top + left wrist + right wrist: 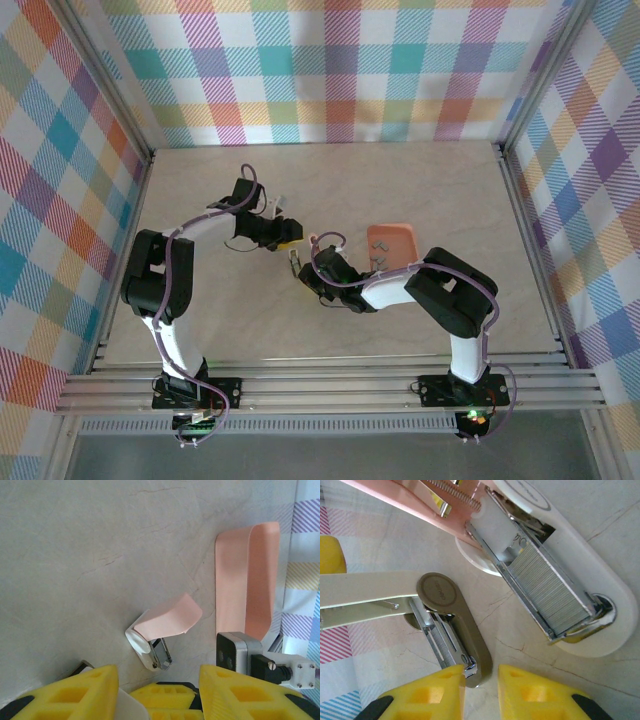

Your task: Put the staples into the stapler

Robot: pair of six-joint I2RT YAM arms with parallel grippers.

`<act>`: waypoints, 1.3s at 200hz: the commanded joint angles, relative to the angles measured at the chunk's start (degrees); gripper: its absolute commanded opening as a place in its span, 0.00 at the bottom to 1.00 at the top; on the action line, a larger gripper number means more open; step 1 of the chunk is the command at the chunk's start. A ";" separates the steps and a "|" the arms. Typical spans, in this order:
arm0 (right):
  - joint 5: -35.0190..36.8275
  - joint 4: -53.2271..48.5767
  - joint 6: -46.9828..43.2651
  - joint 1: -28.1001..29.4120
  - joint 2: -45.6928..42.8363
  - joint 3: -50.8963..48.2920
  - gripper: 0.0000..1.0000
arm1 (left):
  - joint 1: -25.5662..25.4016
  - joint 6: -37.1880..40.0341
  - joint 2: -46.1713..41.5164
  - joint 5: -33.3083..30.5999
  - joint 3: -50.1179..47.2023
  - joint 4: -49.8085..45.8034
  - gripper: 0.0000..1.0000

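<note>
Open pale pink and white plastic mini stapler [167,617], lid raised, stood on the beige marbled table [75,555] near the orange plastic tray [250,580]. A dull-grey metal staple strip [545,592] lay in its channel. The left gripper [157,677] had its fingers apart. The right gripper [482,672] had its fingers narrowly apart.

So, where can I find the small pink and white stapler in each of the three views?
Top external: the stapler is a small speck near the centre, left of the orange tray.
Left wrist: the stapler sits low centre, pink lid raised, orange tray on its right.
Right wrist: the stapler lies open at upper right, staples inside.
Shared landmark: the marbled table.
</note>
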 commanded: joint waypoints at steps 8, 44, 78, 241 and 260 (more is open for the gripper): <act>1.10 -0.58 -0.55 -0.20 -0.18 -0.94 0.25 | -1.08 1.86 -2.44 2.11 -0.53 -0.80 0.46; 1.36 -0.91 -0.75 -0.21 -0.45 -1.09 0.25 | -1.35 2.52 -2.57 2.11 -0.40 -1.64 0.46; 1.47 -1.15 -0.94 -0.26 -0.64 -1.22 0.25 | -1.69 3.04 -2.51 2.11 -0.57 -2.20 0.46; 1.28 -3.62 -4.15 -0.25 -5.35 -2.41 0.29 | -1.96 1.34 -5.26 -0.76 -3.74 -2.87 0.48; -0.53 -5.58 -6.52 -0.67 -7.56 -2.22 0.33 | -1.71 -0.86 -6.66 -1.95 -4.80 -1.77 0.49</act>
